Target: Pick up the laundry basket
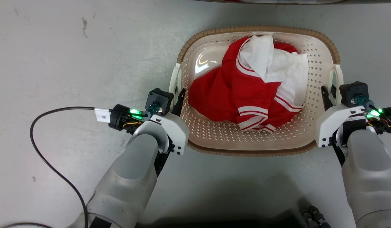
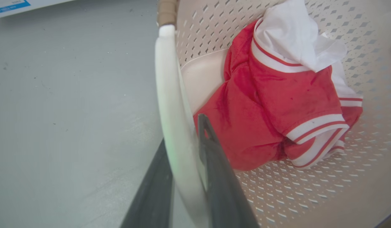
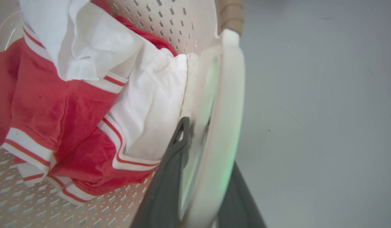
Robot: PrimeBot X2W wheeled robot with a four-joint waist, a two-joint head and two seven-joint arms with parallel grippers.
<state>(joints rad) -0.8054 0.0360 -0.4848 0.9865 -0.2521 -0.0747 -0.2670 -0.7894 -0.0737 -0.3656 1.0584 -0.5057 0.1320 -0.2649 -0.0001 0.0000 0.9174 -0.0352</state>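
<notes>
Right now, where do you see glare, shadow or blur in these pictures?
Head view: sharp, with a glare spot on the bare bottom of the laundry basket and a dark shadow on the floor at the lower edge. Left wrist view: the left handle, close to the lens, is blurred and faintly green. Right wrist view: the right handle is equally soft, green-tinted.
</notes>
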